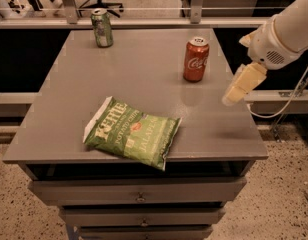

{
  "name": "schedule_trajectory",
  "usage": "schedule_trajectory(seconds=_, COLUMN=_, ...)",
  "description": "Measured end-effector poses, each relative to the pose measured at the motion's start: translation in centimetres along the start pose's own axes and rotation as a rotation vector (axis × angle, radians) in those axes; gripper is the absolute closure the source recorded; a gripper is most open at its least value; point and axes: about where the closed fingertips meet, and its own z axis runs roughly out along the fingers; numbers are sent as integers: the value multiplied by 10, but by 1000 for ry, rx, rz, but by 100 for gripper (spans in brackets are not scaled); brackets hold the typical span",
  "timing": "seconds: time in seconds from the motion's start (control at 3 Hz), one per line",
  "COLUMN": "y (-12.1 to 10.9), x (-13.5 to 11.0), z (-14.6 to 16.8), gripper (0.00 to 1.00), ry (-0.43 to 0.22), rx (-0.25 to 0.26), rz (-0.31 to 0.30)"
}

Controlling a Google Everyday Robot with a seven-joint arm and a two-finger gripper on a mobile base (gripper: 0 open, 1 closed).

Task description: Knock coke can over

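Red coke can (196,59) upright | claw (231,99) near, not touching | above table (144,74)

The coke can (196,59) stands upright near the right edge of the table (144,74). The gripper (235,91) hangs just right of it, not touching. 1 green can (102,27) stands back left; a chip bag (132,132) lies in front.

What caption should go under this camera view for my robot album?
Robot gripper hovers at the right side of the table, near the upright coke can; a chip bag lies in front.
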Motion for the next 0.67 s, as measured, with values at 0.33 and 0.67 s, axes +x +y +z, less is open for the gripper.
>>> schedule_trajectory(seconds=0.33, y=-29, x=-14, z=23, gripper=0, ry=-136, rx=28, rz=59)
schedule_trajectory(seconds=0.67, y=-49, x=-33, z=44, gripper=0, ry=-283, rx=37, rz=129)
